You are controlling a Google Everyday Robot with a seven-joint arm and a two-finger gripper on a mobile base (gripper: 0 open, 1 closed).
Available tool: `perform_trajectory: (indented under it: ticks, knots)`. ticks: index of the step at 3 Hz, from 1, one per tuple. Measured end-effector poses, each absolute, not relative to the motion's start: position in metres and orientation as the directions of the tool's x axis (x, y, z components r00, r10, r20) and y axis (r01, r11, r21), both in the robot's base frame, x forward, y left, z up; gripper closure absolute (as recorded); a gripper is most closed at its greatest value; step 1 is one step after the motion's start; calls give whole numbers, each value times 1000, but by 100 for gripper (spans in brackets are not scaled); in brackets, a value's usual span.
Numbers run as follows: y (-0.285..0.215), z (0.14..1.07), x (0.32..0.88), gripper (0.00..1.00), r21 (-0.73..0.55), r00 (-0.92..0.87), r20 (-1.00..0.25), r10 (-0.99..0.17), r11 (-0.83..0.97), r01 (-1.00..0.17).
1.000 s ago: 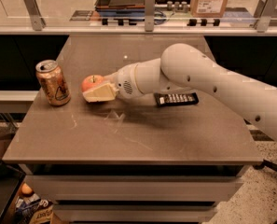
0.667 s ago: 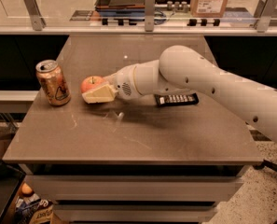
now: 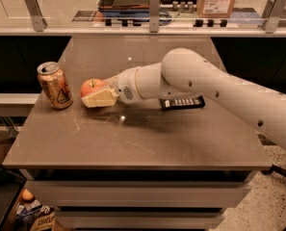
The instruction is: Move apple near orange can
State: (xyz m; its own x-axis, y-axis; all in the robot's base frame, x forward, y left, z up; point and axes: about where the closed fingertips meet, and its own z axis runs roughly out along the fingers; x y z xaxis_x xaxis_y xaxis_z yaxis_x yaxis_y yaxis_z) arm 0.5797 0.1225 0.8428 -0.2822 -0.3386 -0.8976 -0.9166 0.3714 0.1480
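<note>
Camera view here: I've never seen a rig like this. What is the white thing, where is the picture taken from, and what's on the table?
The white thing is a robot's single arm, reaching in from the picture's right. Its gripper is at the far end, right at the apple; whether it actually grips the fruit cannot be seen. The one camera looks down on the brown table from its near side. An orange can stands upright just left of the apple, apart from it. A black remote control lies flat, partly hidden behind the arm.
</note>
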Motion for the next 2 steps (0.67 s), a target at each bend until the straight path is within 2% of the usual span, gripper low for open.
perform_trajectory:
  ticks: [2]
  knots:
    - [126,843,578,36,148,-280,-897,-341,365,-919]
